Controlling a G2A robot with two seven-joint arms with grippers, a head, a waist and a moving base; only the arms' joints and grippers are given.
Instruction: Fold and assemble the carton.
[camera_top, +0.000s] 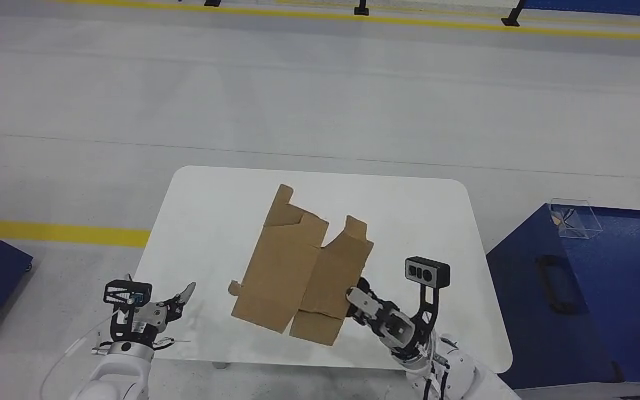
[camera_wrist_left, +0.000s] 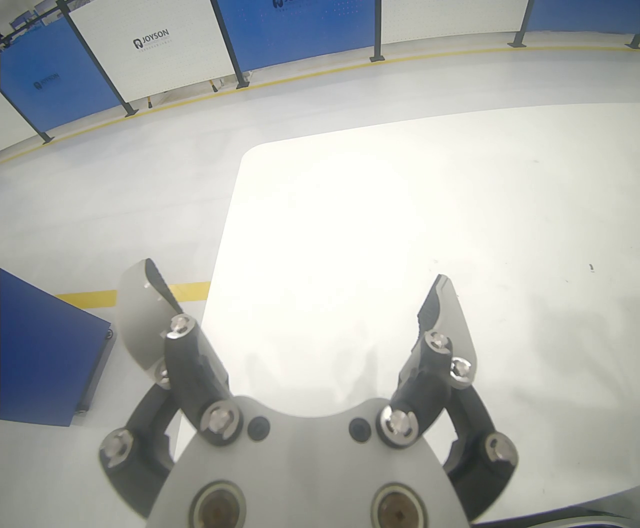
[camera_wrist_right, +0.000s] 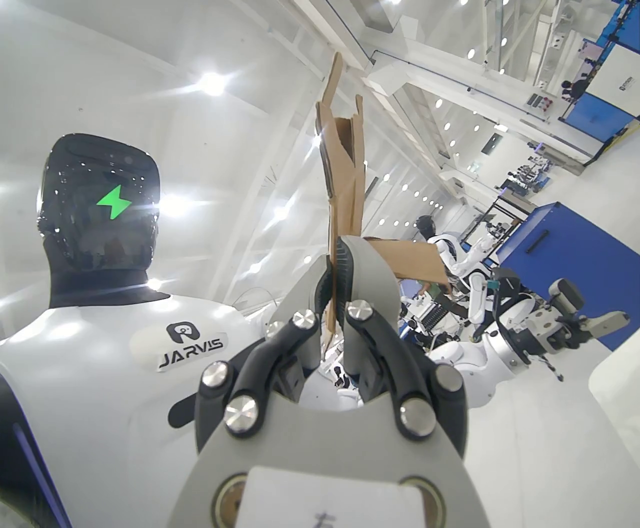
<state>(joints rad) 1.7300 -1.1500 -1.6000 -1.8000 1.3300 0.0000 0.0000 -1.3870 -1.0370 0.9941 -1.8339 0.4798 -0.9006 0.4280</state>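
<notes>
A flattened brown carton (camera_top: 300, 270) is held tilted up above the near middle of the white table (camera_top: 420, 215). My right gripper (camera_top: 354, 302) is shut on its near right edge. In the right wrist view the carton (camera_wrist_right: 342, 175) stands edge-on, rising from between the closed fingers of the right gripper (camera_wrist_right: 334, 272), with one flap bent out to the side. My left gripper (camera_top: 175, 303) is at the table's near left corner, apart from the carton. In the left wrist view the left gripper (camera_wrist_left: 295, 277) is open over the bare table (camera_wrist_left: 400, 200) with nothing between its fingers.
A blue cabinet (camera_top: 570, 290) stands right of the table with a clear plastic holder (camera_top: 572, 215) on top. Another blue box (camera_wrist_left: 45, 350) sits on the floor to the left. The far half of the table has free room.
</notes>
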